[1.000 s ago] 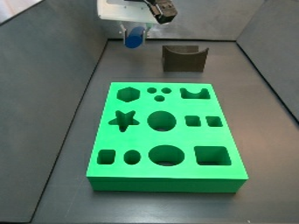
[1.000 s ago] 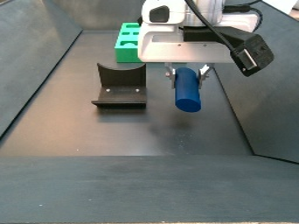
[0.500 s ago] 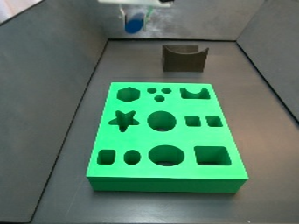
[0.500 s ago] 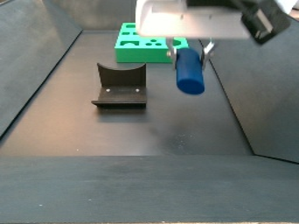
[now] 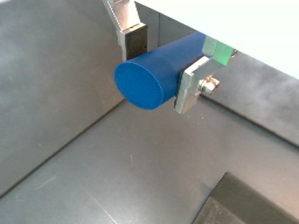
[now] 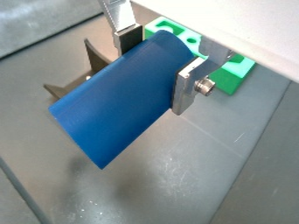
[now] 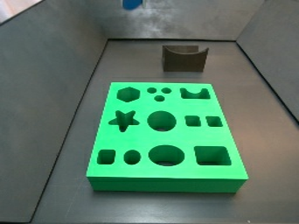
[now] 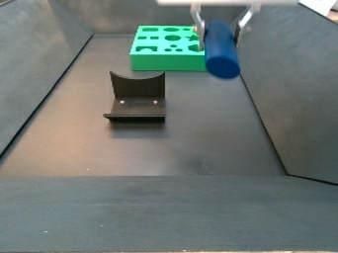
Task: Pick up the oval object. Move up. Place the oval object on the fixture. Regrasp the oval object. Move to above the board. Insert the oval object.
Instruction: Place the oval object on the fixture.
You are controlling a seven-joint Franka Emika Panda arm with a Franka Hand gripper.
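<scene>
We see the end effector (image 8: 220, 22) clamped on the oval object (image 8: 220, 51), raised high above the floor and to one side of the fixture (image 8: 134, 97). The board (image 8: 169, 47) lies beyond the fixture, well apart from it.

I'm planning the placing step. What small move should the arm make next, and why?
Probably carry the oval object sideways toward the fixture. The hand grips the blue peg between its fingers, lifted high above the floor, while the fixture's notch stands empty off to one side.
</scene>
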